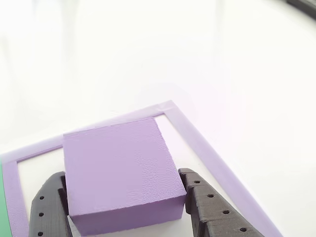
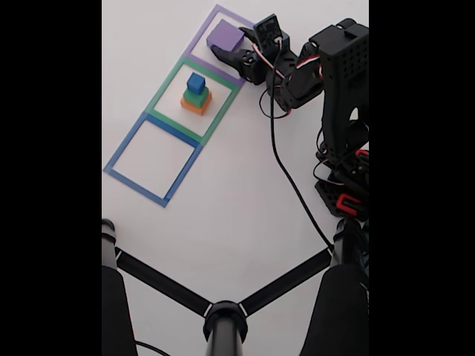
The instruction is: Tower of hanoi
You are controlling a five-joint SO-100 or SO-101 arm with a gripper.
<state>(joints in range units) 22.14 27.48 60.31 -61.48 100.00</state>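
Note:
The purple block [image 1: 118,163], the largest and flattest, sits inside the purple tape square [image 1: 207,148]. My gripper [image 1: 121,174] has its black fingers [image 1: 202,197] pressed against both of the block's sides. In the fixed view the gripper [image 2: 226,42] reaches in from the right to the purple block [image 2: 224,34] at the top of the table. The orange block [image 2: 196,107], green block [image 2: 197,96] and small blue cube [image 2: 196,82] stand stacked in the green tape square [image 2: 165,85]. I cannot tell whether the purple block rests on the table or hangs just above it.
A blue tape square [image 2: 122,148] lies bare below the green one. The arm's black body [image 2: 345,74] and a trailing cable [image 2: 286,170] occupy the right side. A black Y-shaped stand [image 2: 223,311] crosses the bottom of the fixed view.

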